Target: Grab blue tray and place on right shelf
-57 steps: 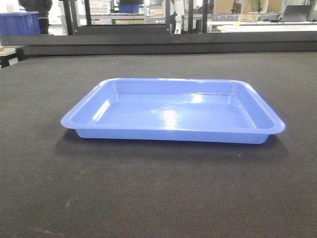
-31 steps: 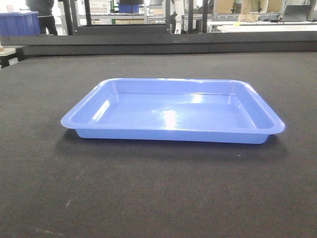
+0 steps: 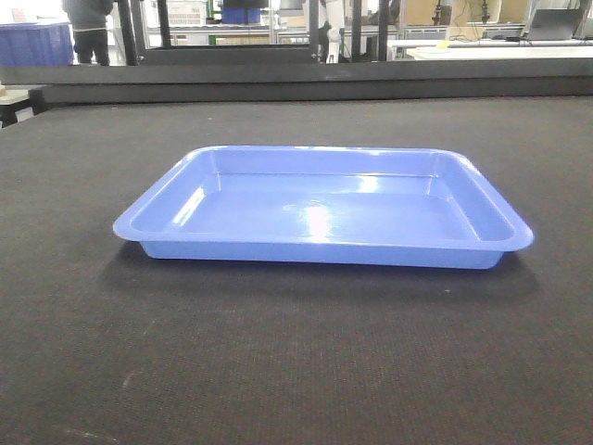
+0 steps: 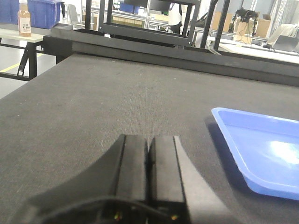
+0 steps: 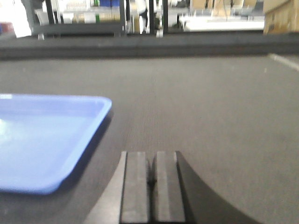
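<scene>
The blue tray (image 3: 322,209) lies flat and empty on the dark mat in the middle of the front view. Neither gripper shows in that view. In the left wrist view my left gripper (image 4: 148,140) is shut with nothing in it, low over the mat, and the blue tray's left end (image 4: 261,151) lies to its right and a little ahead. In the right wrist view my right gripper (image 5: 153,156) is shut and empty too, with the blue tray's right end (image 5: 44,140) to its left. The right shelf is out of view.
The dark mat (image 3: 296,352) spreads wide around the tray, ending in a raised black ledge (image 3: 296,79) at the back. Beyond stand deep blue bins (image 3: 37,42), black frames and a person (image 3: 88,28). A bottle (image 4: 24,18) stands on a side table at far left.
The tray has not moved. Only the person in the background has walked a little to the right.
</scene>
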